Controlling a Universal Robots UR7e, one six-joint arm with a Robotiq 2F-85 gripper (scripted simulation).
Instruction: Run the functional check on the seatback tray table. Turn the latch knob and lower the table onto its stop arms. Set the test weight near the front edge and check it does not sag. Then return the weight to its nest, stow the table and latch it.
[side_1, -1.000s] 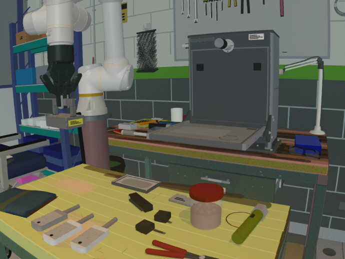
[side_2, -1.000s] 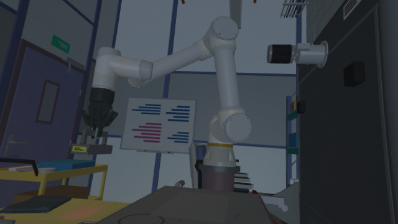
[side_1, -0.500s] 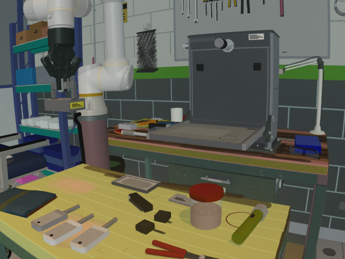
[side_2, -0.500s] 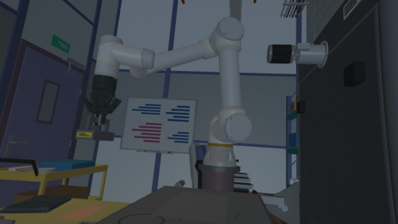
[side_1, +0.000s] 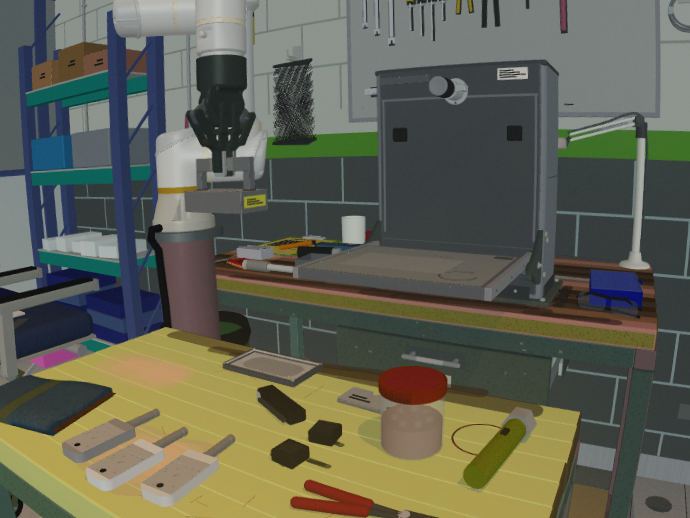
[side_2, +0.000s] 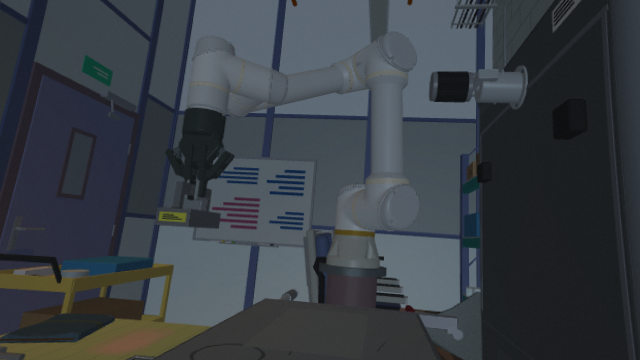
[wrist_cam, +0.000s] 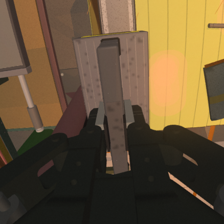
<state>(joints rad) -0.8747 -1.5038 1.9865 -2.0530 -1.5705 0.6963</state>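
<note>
The test weight (side_1: 225, 199), a flat grey block with a yellow label and a raised handle bar, hangs in the air left of the workbench, above the gap between the bench and the yellow table. The tray table (side_1: 409, 270) lies lowered and level on its stop arms (side_1: 536, 257) in front of the dark seatback panel (side_1: 462, 167). The latch knob (side_1: 447, 88) sits at the panel's top. The empty nest tray (side_1: 272, 366) rests on the yellow table's far edge. My gripper (side_1: 224, 167) is closed on the weight's handle (wrist_cam: 111, 84) and carries the weight (side_2: 188, 216).
A tool board hangs on the wall behind the seatback, with a lamp arm (side_1: 635, 189) to the right. The yellow table holds a red-lidded jar (side_1: 412, 412), several paddles (side_1: 139, 454), black fobs, pliers and a green cylinder (side_1: 496, 449). Blue shelving (side_1: 83, 167) stands left.
</note>
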